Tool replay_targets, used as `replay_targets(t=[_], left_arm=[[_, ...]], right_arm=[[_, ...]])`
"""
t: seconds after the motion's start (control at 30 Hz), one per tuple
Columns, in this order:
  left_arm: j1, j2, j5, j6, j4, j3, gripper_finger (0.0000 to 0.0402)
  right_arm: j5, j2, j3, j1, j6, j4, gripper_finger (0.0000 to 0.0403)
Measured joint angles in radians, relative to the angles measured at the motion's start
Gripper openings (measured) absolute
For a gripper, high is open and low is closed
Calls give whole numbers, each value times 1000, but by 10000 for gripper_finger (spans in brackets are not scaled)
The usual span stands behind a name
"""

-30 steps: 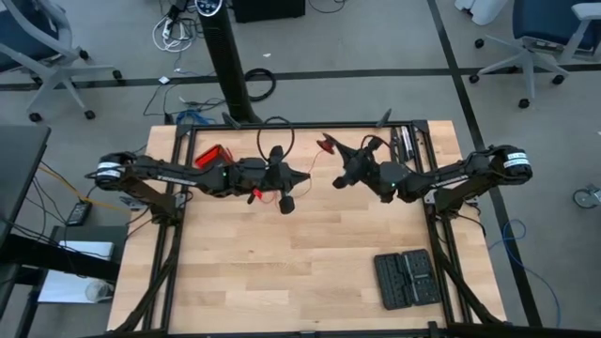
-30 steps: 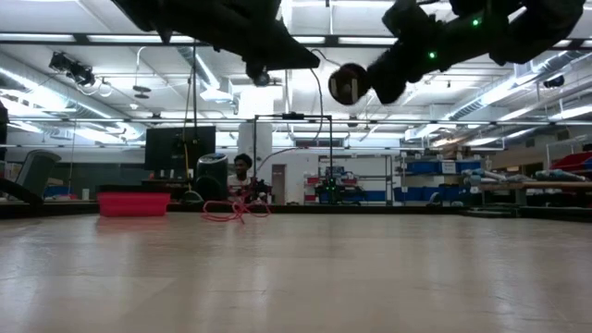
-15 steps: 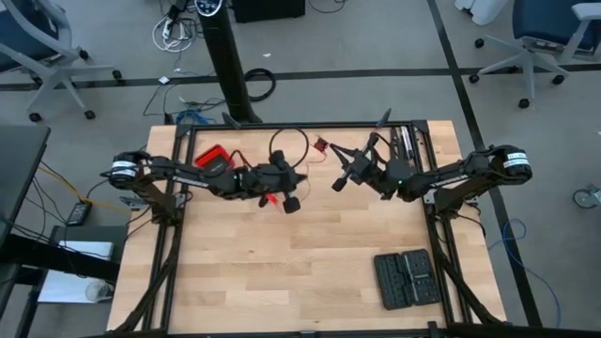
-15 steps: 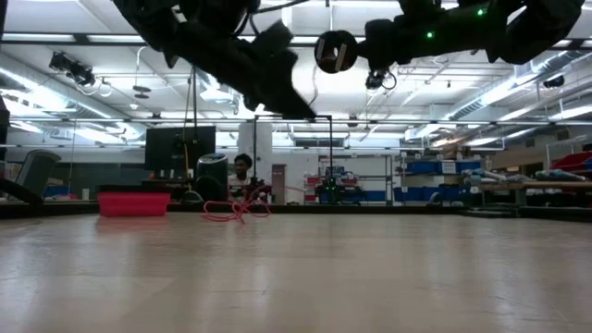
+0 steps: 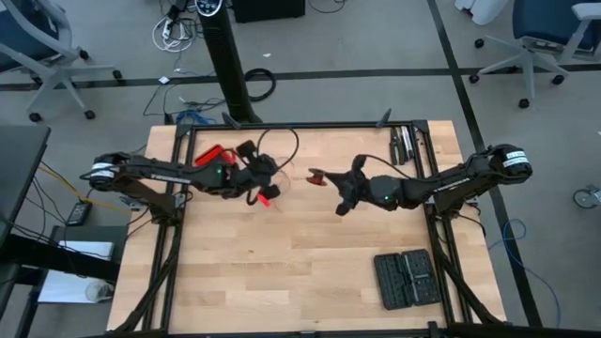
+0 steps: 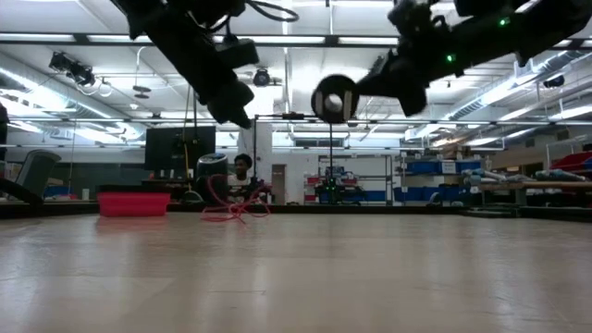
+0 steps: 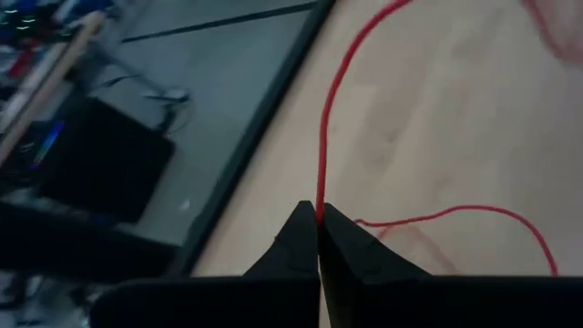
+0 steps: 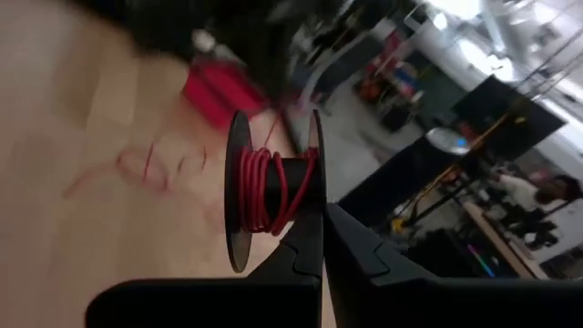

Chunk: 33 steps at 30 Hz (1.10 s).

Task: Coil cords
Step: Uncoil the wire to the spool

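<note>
Right wrist view shows red wire (image 8: 264,187) wound on spool (image 8: 273,191).

Light: bright and even, from ceiling strip lamps (image 6: 277,39) visible in the low view.
Glare: lamps bloom white.
Shadows: faint on the table (image 5: 310,253).
Blur: both wrist views smeared; right wrist background soft.

Grey floor (image 5: 376,38) crossed by dark lines around the wooden table (image 5: 300,272); office chairs (image 5: 531,42) beyond; ceiling strip lights (image 6: 55,39) (long rows) over distant shelving (image 6: 435,180).
</note>
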Motion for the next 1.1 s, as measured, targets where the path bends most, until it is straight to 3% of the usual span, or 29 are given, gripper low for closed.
replay_targets(t=[0.13, 0.23, 0.33, 0.47, 0.53, 0.63, 0.87, 0.97, 1.1], left_arm=[[-2, -70, -30, 0, -22, 0, 1], [-10, -124, 11, -1, -8, 1, 1], [-15, -160, 162, 0, 22, 0, 1], [-15, -176, 463, 10, 81, 0, 1], [-16, -173, 591, 53, 85, 2, 1], [-17, -149, 700, 79, 98, 1, 1], [-16, -38, 703, 75, 100, 1, 1], [-17, 19, 608, 25, 103, 1, 6], [-16, 78, 543, 5, 91, 0, 53]], right_arm=[[16, 0, 0, -14, 3, -118, 0], [70, 0, 0, -46, 22, -176, 0], [156, 0, 0, -90, 86, -179, 0], [249, 0, 0, -151, 149, -129, 0], [258, 0, 0, -174, 160, -79, 0], [238, 1, 0, -195, 139, 8, 0], [86, 0, 0, -207, 111, 242, 0], [82, 0, 0, -204, 117, 245, 0], [61, 0, 0, -189, 173, 218, 0]])
